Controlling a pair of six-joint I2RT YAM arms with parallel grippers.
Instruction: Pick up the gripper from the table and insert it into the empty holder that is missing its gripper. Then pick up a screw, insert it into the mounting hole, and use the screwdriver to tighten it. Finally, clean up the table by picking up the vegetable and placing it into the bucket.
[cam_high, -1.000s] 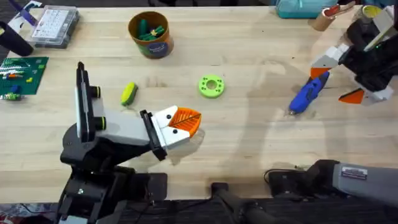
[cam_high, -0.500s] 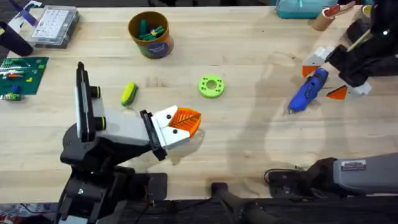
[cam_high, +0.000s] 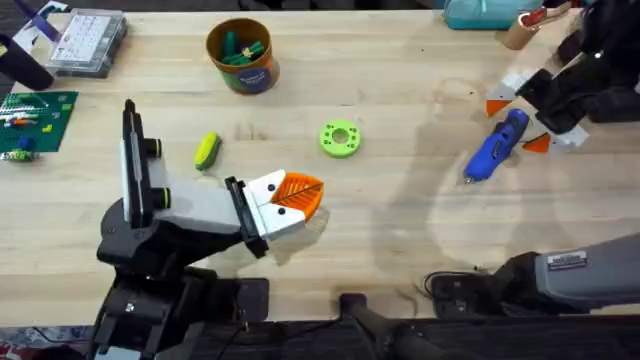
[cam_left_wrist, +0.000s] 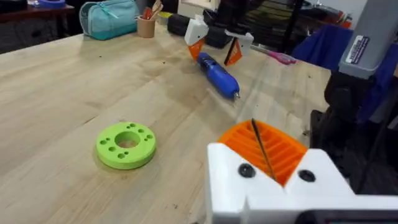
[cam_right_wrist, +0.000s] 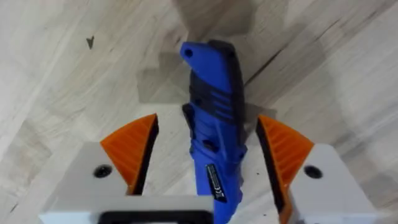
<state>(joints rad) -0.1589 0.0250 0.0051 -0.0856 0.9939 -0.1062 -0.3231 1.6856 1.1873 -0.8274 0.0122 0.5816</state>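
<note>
Yellow-green, the vegetable (cam_high: 207, 150) lies on the surface well left of the screwdriver (cam_high: 493, 148), and the left claw (cam_high: 297, 197) rests pressed shut between them. The right claw (cam_high: 520, 113) has shifted onto the screwdriver's rear end, so a grasp looks imminent. Its pads (cam_right_wrist: 132, 148) stand wide, straddling the blue body without touching it.

your overhead view looks down and forward over the whole surface (cam_high: 400, 230). your left wrist view looks low across it toward the far screwdriver (cam_left_wrist: 217, 76). your right wrist view sits close above that same screwdriver (cam_right_wrist: 214, 143), facing down.
</note>
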